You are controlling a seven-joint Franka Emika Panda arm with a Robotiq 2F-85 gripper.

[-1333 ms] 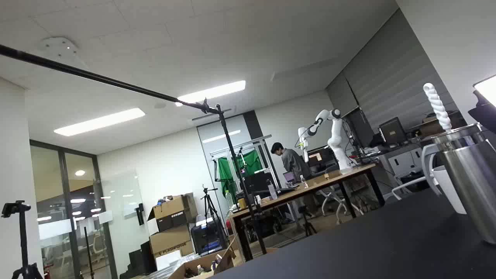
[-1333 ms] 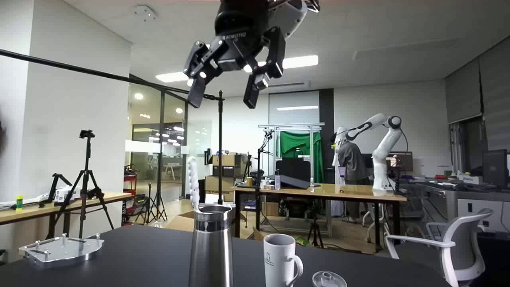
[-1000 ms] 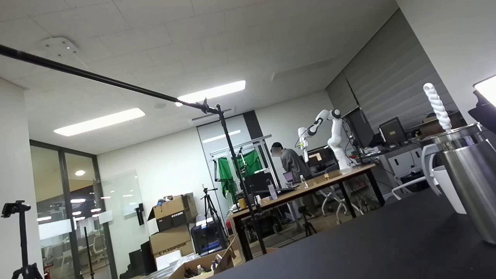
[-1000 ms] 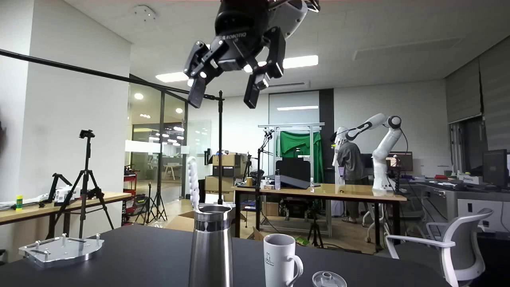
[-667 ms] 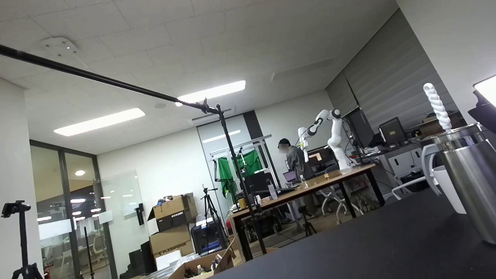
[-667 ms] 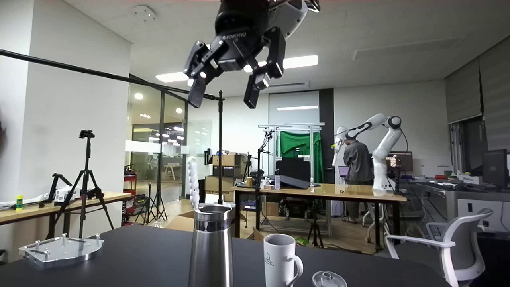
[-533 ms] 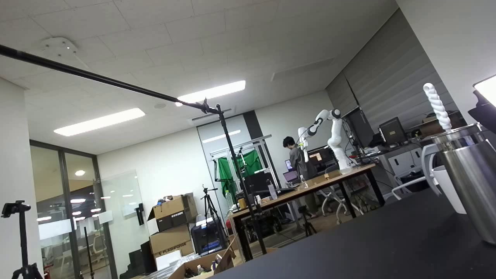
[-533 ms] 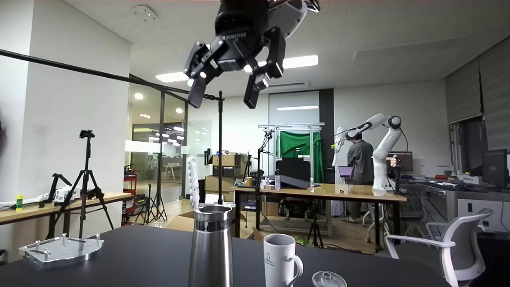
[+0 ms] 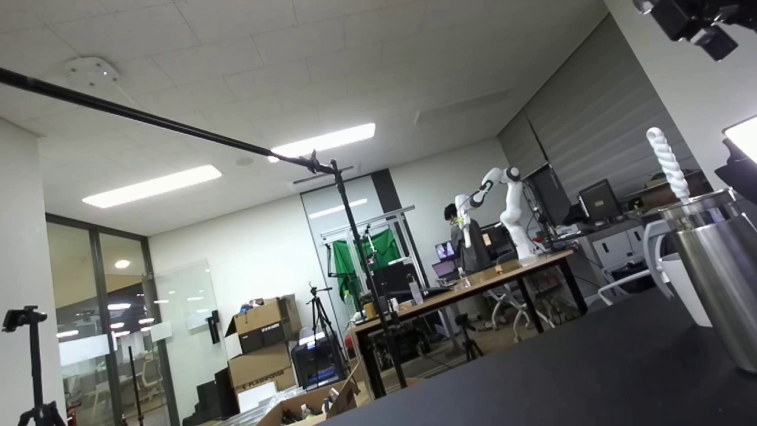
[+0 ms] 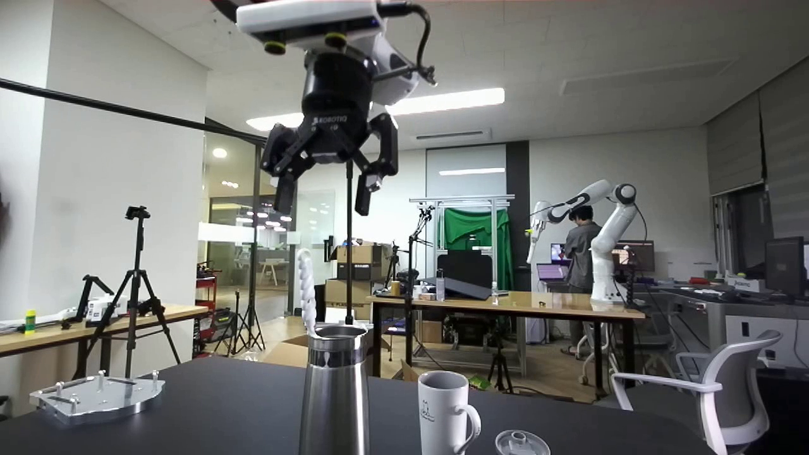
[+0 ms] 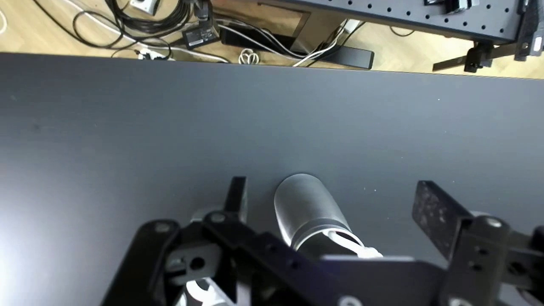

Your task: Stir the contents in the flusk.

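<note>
The flusk is a silvery steel cylinder, upright on the black table, in both exterior views [image 10: 337,404] [image 9: 718,278]. No handle shows on it. A white twisted stick [image 10: 307,294] stands in it, leaning on the rim; it also shows in an exterior view [image 9: 668,163]. My gripper [image 10: 324,201] is open and empty, well above the flusk and the stick's top. In the wrist view the open gripper [image 11: 333,193] has the flusk [image 11: 308,204] below, seen between its fingers. The stick's upper end [image 11: 346,242] is partly hidden by the gripper there. The contents are hidden.
A white mug [image 10: 437,411] stands beside the flusk, with a clear lid [image 10: 521,444] next to it. A metal plate with posts [image 10: 98,398] lies on the table [image 10: 215,411] to the left in that view. A chair [image 10: 727,385] stands beyond the table.
My gripper has come down and moved left in an exterior view, and has entered an exterior view at its upper right. It stays open. The flusk and stick have not moved.
</note>
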